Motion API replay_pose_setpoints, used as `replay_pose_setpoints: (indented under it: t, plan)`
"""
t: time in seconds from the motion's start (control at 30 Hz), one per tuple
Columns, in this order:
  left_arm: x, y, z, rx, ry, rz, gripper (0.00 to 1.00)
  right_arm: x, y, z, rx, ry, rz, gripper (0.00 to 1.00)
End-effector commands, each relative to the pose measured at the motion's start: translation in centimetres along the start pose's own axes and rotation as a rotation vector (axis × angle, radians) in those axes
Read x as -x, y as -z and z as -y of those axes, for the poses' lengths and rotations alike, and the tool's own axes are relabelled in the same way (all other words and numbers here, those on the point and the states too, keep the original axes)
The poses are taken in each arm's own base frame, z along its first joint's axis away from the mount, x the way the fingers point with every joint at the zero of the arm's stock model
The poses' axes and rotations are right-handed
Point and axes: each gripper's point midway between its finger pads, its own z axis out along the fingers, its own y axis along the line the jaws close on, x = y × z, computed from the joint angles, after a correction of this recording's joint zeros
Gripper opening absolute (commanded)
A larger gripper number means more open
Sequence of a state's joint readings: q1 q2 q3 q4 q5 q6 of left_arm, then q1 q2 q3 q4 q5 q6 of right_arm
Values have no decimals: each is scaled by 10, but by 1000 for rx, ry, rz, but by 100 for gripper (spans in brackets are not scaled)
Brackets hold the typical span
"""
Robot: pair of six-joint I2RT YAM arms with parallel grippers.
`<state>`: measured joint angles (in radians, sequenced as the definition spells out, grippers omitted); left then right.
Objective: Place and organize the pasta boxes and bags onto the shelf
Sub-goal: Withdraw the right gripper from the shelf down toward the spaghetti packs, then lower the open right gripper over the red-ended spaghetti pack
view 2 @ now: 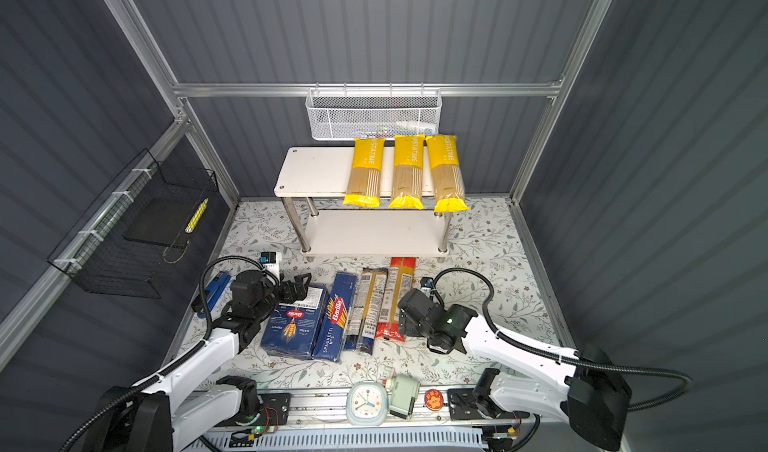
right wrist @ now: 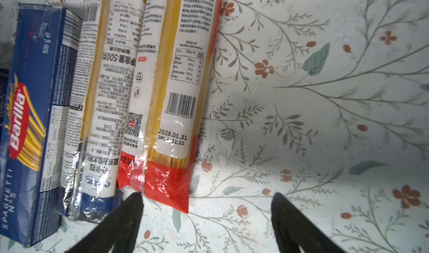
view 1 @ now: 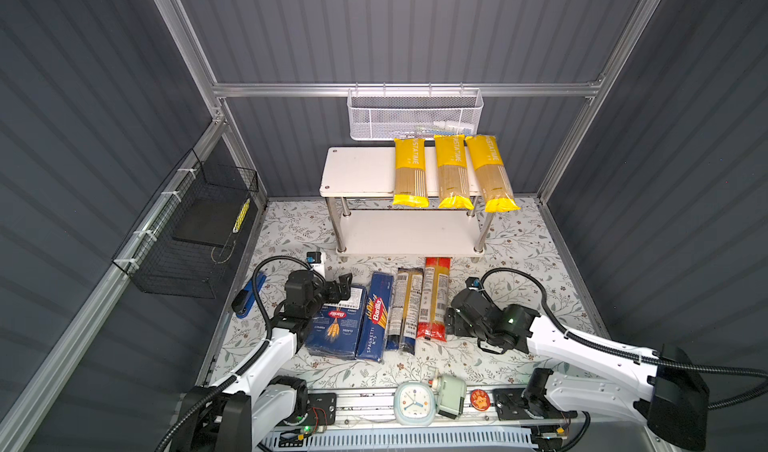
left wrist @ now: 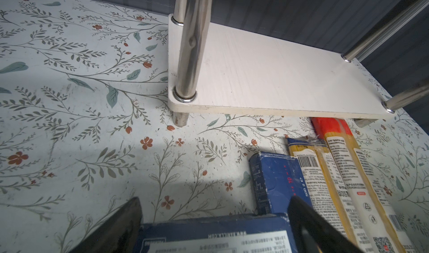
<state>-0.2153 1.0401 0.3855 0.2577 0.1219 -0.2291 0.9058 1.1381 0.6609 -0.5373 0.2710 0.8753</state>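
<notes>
Three bags (view 1: 451, 171) on shelf (view 1: 357, 171); boxes (view 1: 376, 317) before it — on table (view 1: 519, 238).

A white mesh basket (view 1: 415, 115) hangs on the back wall. A black wire basket (view 1: 187, 242) hangs on the left wall, with a yellow stick (view 1: 241, 215) in it. The surface (view 1: 519, 242) has flowers and leaves on it. A blue tool (view 1: 254, 288) lies at its left edge. In front stand a clock (view 1: 413, 402), a green box (view 1: 452, 394) just beside it, and a round red badge (view 1: 479, 399).
</notes>
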Motion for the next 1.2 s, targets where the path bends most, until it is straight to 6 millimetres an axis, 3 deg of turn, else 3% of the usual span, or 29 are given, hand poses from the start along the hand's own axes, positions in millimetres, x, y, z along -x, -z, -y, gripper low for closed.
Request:
replay_pose_setpoints:
  t: [0.0, 0.33, 0.63, 1.03, 1.17]
  plan:
    - [14, 6, 3, 8, -25, 30, 99, 7, -5, -4, -22, -2, 5, 89]
    - [10, -1, 8, -30, -10, 10, 99, 17, -16, -16, -76, -48, 6, 93]
    - [22, 16, 10, -21, -30, 64, 99, 12, -38, -27, -99, 8, -36, 97]
    - [19, 14, 10, -23, -24, 56, 99, 22, -53, -52, -49, 25, -19, 99]
    - [22, 16, 11, -28, -25, 62, 99, 21, -58, -49, -86, 39, -29, 99]
